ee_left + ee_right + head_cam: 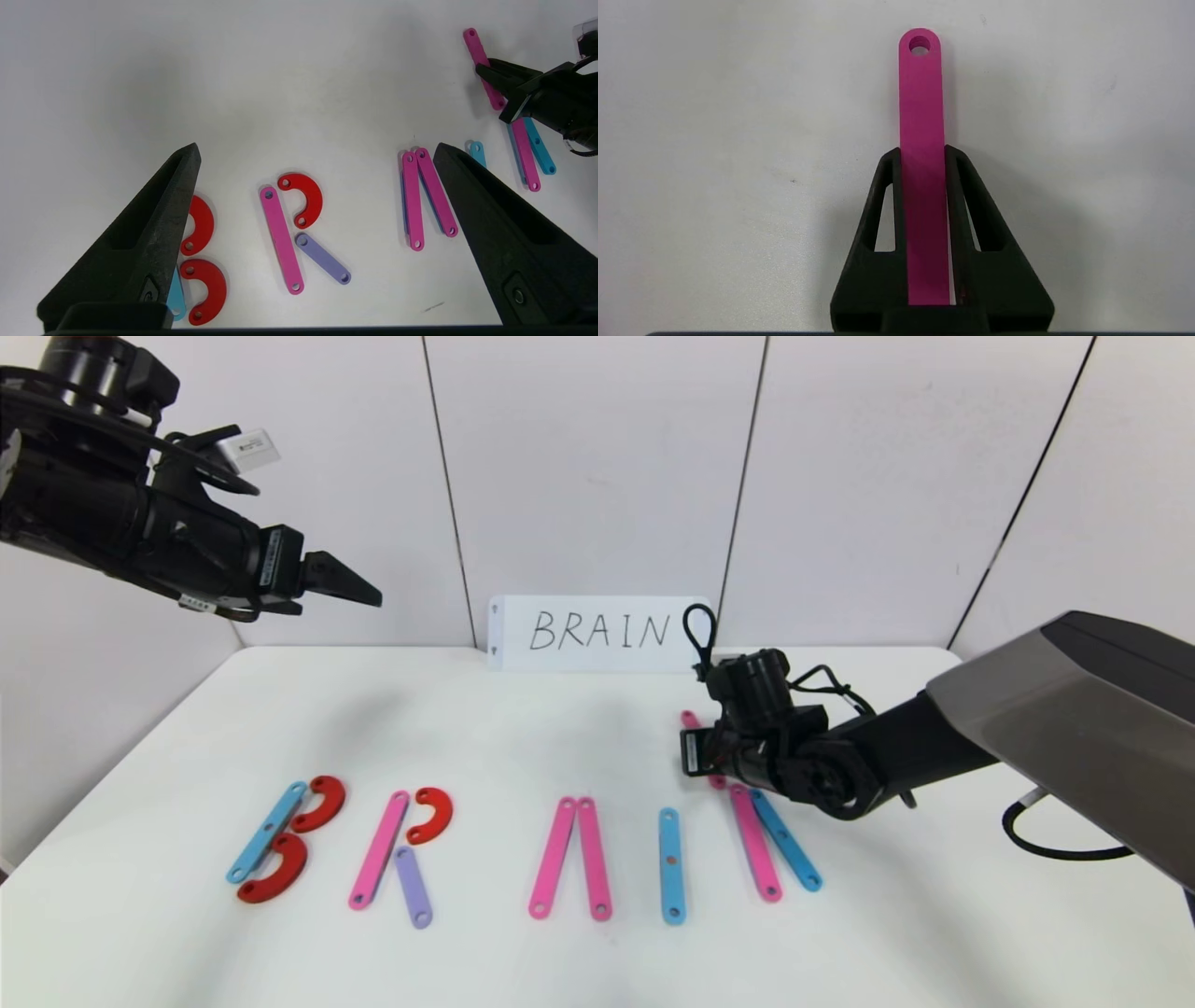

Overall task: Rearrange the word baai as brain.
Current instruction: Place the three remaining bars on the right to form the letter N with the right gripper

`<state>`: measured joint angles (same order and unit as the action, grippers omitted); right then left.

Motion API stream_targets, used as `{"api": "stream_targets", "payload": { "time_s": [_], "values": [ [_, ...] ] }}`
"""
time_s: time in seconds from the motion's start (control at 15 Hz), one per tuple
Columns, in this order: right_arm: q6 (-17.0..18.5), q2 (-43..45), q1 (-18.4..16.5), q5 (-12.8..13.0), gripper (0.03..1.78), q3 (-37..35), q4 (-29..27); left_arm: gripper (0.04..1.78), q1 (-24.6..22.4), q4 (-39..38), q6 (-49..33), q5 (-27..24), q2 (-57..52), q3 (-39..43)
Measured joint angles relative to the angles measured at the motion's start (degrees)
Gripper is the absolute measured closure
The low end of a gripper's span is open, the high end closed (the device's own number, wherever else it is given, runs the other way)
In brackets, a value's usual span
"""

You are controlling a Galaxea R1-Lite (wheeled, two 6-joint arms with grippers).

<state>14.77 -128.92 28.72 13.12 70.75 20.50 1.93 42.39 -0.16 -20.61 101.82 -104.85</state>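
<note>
Flat plastic letters lie in a row on the white table [187, 728]. A blue bar [267, 831] and two red curves [322, 803] form B. A pink bar [379, 849], a red curve [432, 814] and a purple bar [412, 887] form R. Two pink bars [553, 857] lean together, then a single blue bar [670, 865], then a pink bar [754, 842] and a blue bar [786, 840]. My right gripper [922, 151] is shut on another pink bar [920, 93], low over the table behind that last pair [689, 719]. My left gripper [373, 593] is open and empty, raised at the far left.
A white card [597, 633] with handwritten BRAIN stands against the back wall. A black cable [1055, 845] hangs at the right, under my right arm. The table's front edge is out of view below the letters.
</note>
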Motion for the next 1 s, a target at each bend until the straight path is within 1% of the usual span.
{"api": "stream_targets", "payload": {
  "time_s": [0.47, 0.67, 1.0],
  "values": [
    [0.0, 0.37, -0.09, -0.02, 1.54, 0.24, -0.44, 0.08, 0.0, 0.0, 0.0, 0.0, -0.02, 0.0],
    [-0.06, 2.82, -0.67, -0.09, 1.54, 0.16, -0.88, 0.08, 0.0, 0.0, 0.0, -0.02, -0.02, 0.0],
    [0.66, 10.09, -3.15, -0.04, 1.54, -0.89, -6.73, 0.08, 0.0, 0.02, 0.0, -0.02, -0.16, -0.05]
  ]
}}
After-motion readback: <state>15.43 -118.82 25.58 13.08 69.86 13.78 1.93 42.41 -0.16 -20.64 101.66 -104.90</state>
